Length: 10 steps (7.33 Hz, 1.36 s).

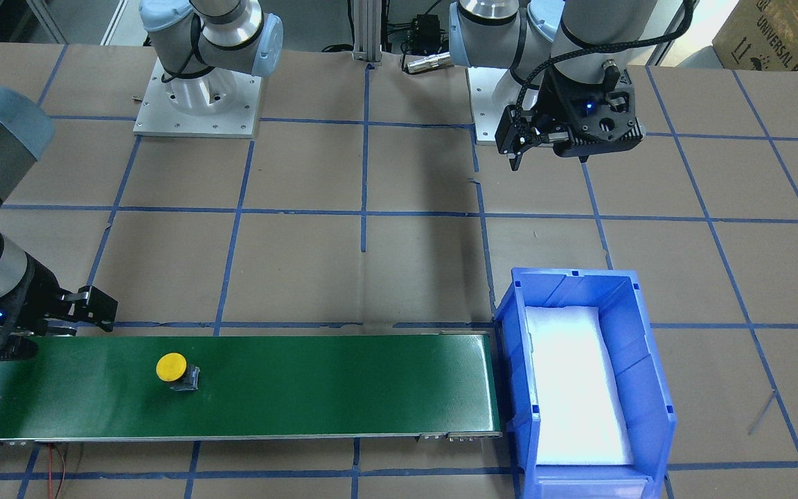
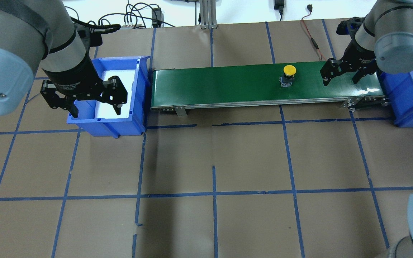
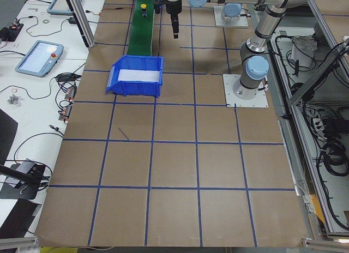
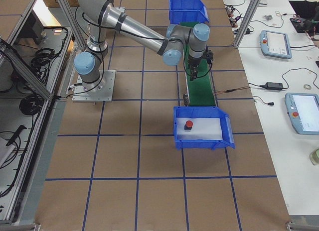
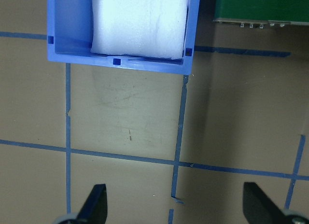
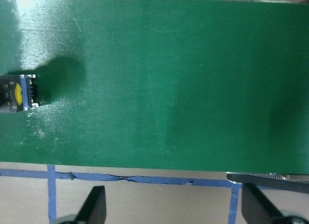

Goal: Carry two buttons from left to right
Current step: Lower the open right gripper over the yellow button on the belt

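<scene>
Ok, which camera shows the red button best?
Exterior right: the red button sits in full view on the white pad inside the near blue bin. Overhead catches only a sliver of it at the frame's right edge. Front-facing, exterior left and both wrist views do not show it.

A glossy dark green conveyor belt fills most of the view. At its left edge sits a small push button with a yellow cap on a black-and-silver body, partly cut off by the frame, with a soft dark shadow just beside it. Below the belt runs brown paper table cover crossed by blue tape lines. The right gripper hangs over this strip, its black fingertips set wide apart and holding nothing.
</scene>
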Motion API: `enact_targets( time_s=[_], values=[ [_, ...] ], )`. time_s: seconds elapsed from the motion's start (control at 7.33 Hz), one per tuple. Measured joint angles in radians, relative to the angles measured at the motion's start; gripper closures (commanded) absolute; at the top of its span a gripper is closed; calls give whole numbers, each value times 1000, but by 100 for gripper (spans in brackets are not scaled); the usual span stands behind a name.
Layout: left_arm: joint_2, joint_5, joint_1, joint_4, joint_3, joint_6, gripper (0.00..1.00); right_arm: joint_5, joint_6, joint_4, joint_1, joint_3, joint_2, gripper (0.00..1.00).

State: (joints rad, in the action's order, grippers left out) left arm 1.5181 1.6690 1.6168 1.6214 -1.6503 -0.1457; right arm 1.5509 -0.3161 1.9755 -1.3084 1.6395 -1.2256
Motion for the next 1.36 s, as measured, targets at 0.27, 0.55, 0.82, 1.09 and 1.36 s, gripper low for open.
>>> enact_targets(
  time_s=[0.27, 0.55, 0.82, 1.09, 1.36],
  values=[
    [0, 0, 0, 0, 0, 0, 0, 0, 2, 0, 0, 0, -2, 0],
    [0, 0, 0, 0, 0, 0, 0, 0, 6, 1, -5, -1, -12, 0],
    [-1, 0, 0, 0, 0, -1, 0, 0, 8, 2, -19, -3, -24, 0],
    [0, 0, 0, 0, 0, 0, 0, 1, 9, 3, -25, -7, -24, 0],
    [0, 0, 0, 0, 0, 0, 0, 0, 13, 29, -26, -10, -20, 0]
  ],
)
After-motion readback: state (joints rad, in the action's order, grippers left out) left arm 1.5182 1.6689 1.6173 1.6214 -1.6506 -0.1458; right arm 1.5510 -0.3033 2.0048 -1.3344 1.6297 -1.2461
